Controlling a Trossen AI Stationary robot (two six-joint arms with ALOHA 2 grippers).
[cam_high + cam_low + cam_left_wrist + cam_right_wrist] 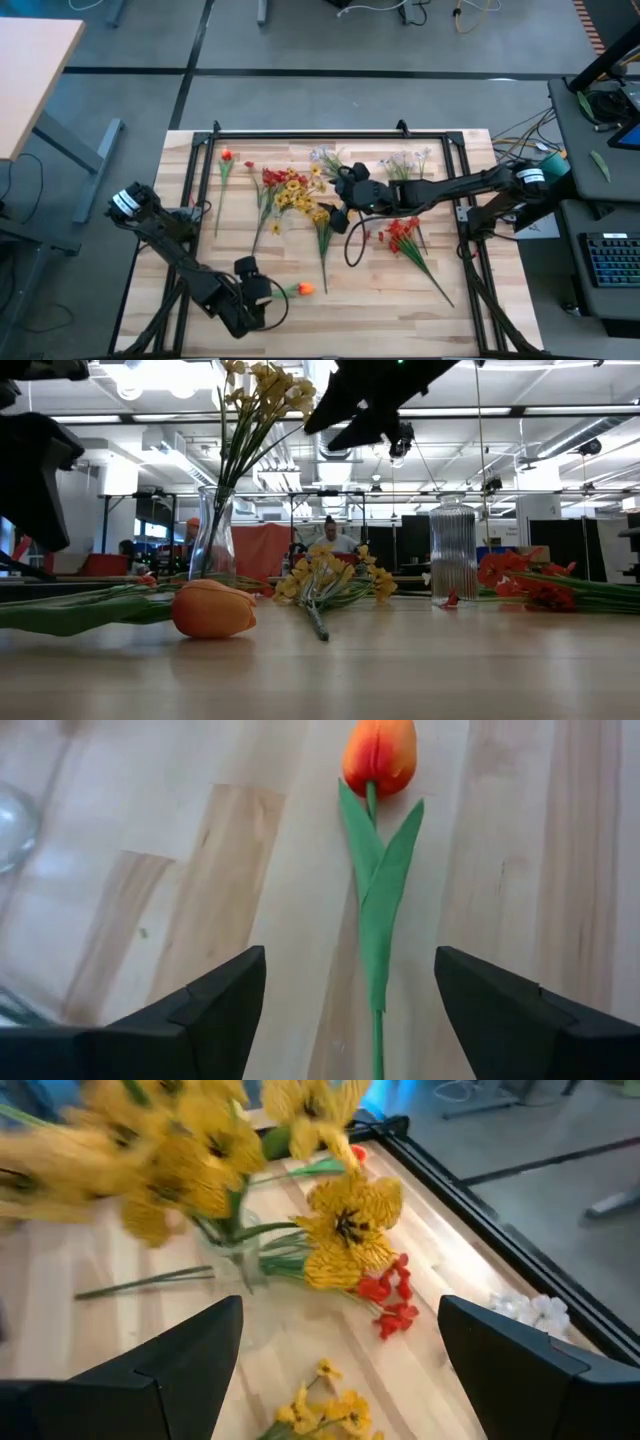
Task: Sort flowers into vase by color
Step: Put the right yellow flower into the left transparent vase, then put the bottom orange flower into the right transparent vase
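Observation:
An orange tulip (303,289) (212,608) lies flat on the table near its near edge, blossom toward the right. My left gripper (350,1010) (258,291) is open over the tulip's stem end (378,1040), a finger on either side, touching nothing. A clear vase (213,540) holds yellow flowers (190,1160) (292,188). My right gripper (340,1370) (338,197) hovers open just right of that vase, high above the table (370,410), and holds nothing. A loose yellow spray (322,215) (330,575) lies on the table below it.
A ribbed glass vase (453,550) stands toward the right. Red sprays (402,235) (268,180), white blossoms (325,158) (410,160) and a single red stem (226,156) lie scattered on the board. A black frame (330,134) borders the table. Bare wood lies near the tulip.

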